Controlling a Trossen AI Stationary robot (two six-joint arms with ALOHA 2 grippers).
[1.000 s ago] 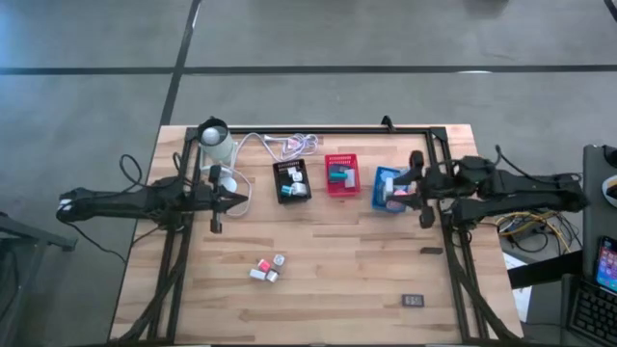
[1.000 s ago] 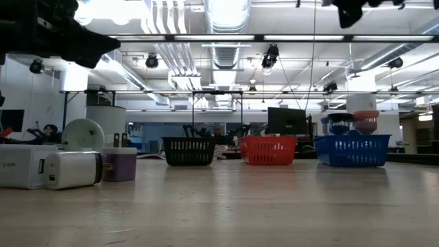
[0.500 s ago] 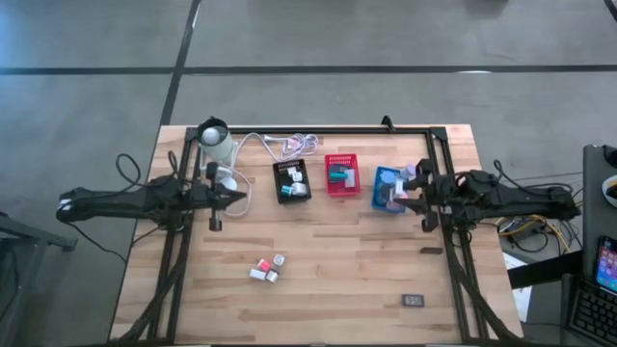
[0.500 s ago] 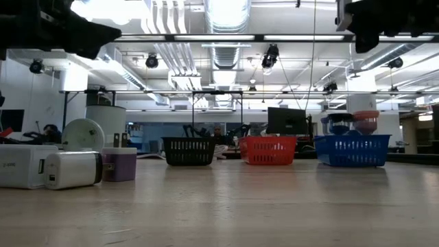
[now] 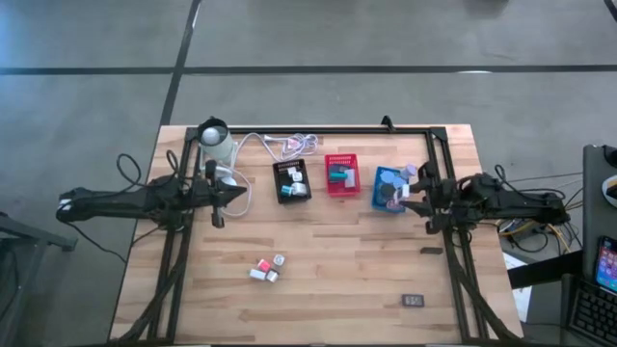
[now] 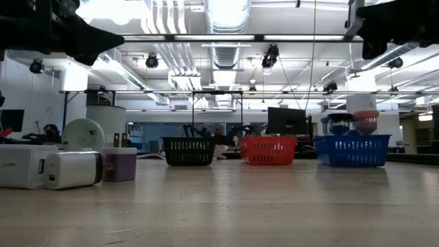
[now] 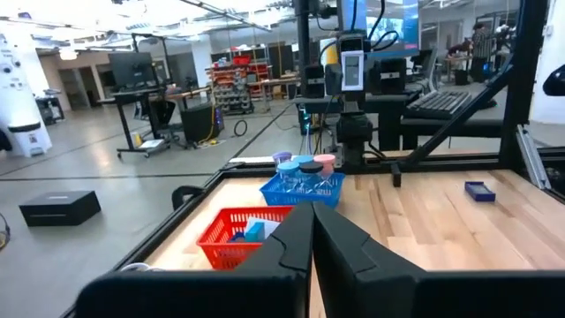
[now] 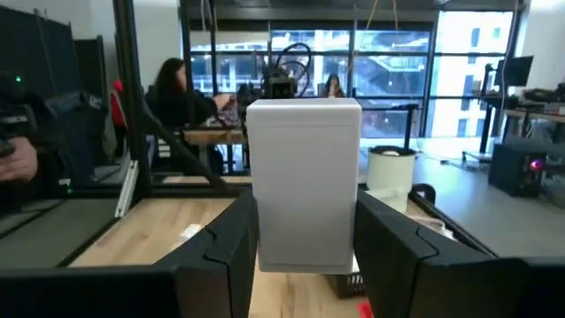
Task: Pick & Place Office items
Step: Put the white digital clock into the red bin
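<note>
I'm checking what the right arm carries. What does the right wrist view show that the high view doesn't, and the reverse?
Only the right wrist view: a seated person in the background. Only the high view: the blue tray, the full row of trays, loose pieces on the table and the left tool, shut. Both: a white block clamped between the right tool's fingers, at least part of the black and red trays, and the wooden table.

black [image 5: 291,180], red [image 5: 340,174], blue [image 5: 386,188] mesh trays; white block [image 8: 305,196].
</note>
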